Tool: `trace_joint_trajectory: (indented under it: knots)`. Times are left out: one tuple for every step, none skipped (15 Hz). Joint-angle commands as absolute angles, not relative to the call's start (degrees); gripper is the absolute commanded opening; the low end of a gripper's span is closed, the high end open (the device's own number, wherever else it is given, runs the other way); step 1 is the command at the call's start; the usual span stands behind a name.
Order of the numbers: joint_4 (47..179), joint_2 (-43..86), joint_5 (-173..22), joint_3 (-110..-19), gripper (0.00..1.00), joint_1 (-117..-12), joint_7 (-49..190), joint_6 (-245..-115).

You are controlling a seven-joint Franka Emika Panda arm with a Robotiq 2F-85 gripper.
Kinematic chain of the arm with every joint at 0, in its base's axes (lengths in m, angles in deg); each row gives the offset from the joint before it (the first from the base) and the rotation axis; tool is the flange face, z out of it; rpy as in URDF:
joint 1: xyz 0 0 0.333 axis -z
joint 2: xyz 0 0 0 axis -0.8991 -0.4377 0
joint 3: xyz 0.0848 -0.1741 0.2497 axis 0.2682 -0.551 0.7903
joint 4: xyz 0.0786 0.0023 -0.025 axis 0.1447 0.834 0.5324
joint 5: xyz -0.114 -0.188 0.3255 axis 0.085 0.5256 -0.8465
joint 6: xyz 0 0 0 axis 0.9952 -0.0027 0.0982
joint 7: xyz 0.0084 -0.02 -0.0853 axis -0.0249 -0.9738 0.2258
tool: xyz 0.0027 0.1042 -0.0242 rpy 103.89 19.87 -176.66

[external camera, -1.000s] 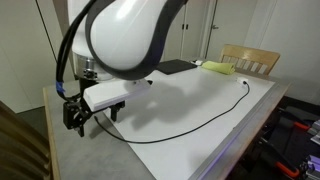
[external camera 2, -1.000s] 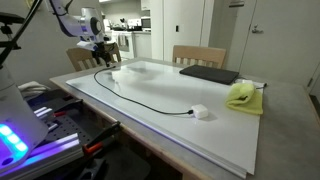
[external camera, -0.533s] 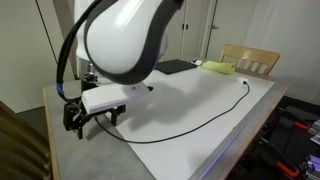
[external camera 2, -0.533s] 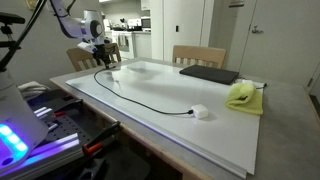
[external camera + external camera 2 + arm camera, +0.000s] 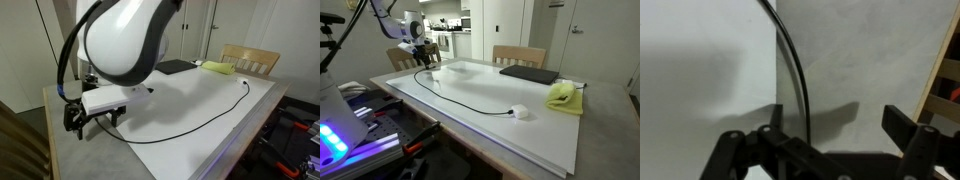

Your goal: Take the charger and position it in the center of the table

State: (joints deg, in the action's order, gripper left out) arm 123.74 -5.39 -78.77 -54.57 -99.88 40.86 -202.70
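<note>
Currently, charger: a long, thin, flexible black cable (image 5: 215, 117) (image 5: 460, 101) (image 5: 795, 70) lies in a loose curve across the white sheet, from one short edge toward the opposite short end.
Charger end: a small white block (image 5: 518, 113) rests on the white sheet near its long edge.
Charger near end: in the wrist view it crosses the white sheet's edge onto the grey table.
Claw: the black Robotiq gripper (image 5: 93, 122) (image 5: 423, 62) (image 5: 835, 140) hangs low over the white sheet's corner, jaws spread wide with nothing held, the cable passing between them.
Contact: whether a finger touches the cable, I cannot tell.
White sheet: a big rectangular sheet (image 5: 200, 95) (image 5: 490, 85) covers most of the grey stone-look table (image 5: 80, 150) (image 5: 610, 120).
Pad: a flat black rectangular pad (image 5: 175, 67) (image 5: 530, 73) sits at the white sheet's far end.
Cloth: a crumpled yellow-green cloth (image 5: 218, 68) (image 5: 562, 96) sits on the white sheet, just beside the pad.
Chair: a wooden chair (image 5: 250, 58) (image 5: 518, 55) stands beyond the white sheet's far side.
</note>
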Motion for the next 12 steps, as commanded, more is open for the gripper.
trace_joint_trajectory:
  knots:
    - [123.8, -6.4, -80.6, -53.6, 1.0, -99.5, 42.8, -204.3]
    - [123.6, -6.7, -80.6, -53.3, 1.0, -99.4, 43.1, -204.2]
    - [123.2, -7.0, -80.6, -53.1, 1.0, -99.5, 43.4, -203.9]
    - [123.1, -7.3, -80.6, -52.8, 1.0, -99.6, 43.6, -203.8]
    - [123.2, -7.4, -80.6, -52.6, 1.0, -99.6, 43.7, -203.7]
    - [123.3, -7.3, -80.7, -52.5, 1.0, -99.6, 43.8, -203.7]
    - [123.4, -7.3, -80.8, -52.3, 1.0, -99.5, 43.9, -203.7]
    - [123.4, -7.3, -80.9, -52.2, 1.0, -99.4, 44.1, -203.8]
    - [123.4, -7.2, -80.9, -52.1, 1.0, -99.4, 44.1, -203.7]
    - [123.4, -7.3, -80.9, -52.1, 0.85, -99.3, 44.2, -203.7]
    - [123.5, -7.2, -80.9, -52.1, 0.72, -99.3, 44.3, -203.7]
    - [123.4, -7.1, -81.0, -52.1, 0.67, -99.2, 44.4, -203.8]
